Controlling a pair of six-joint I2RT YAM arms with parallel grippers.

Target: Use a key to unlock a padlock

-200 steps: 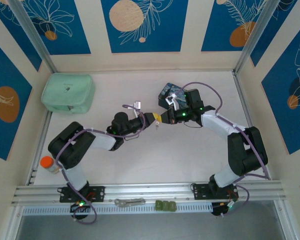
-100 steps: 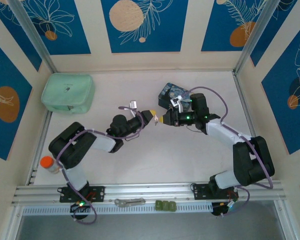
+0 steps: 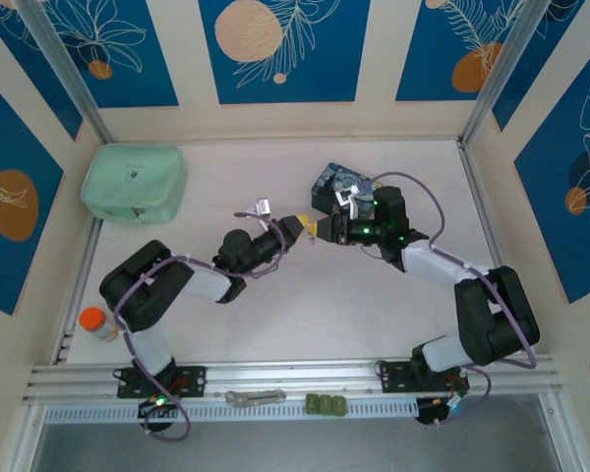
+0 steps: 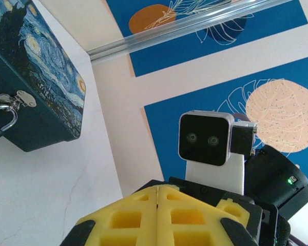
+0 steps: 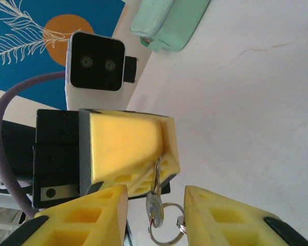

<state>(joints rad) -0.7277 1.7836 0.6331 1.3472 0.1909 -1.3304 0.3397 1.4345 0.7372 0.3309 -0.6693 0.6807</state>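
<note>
Overhead, the left gripper (image 3: 300, 224) and right gripper (image 3: 320, 232) sit nearly tip to tip mid-table, the painted tin (image 3: 334, 183) at their one o'clock and a mint pouch (image 3: 133, 182) at ten o'clock on the white table (image 3: 305, 305). Left wrist: pads (image 4: 138, 220) clenched flush; the padlock (image 4: 4, 119) hangs from the tin's hasp at nine o'clock. Right wrist: the key (image 5: 154, 205) dangles, pinched by the left pads, between the right's parted fingers (image 5: 82, 220).

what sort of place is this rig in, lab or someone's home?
Probably a lab test cell, not a home: a white table boxed in by patterned wall panels, with an aluminium rail along the near edge.
</note>
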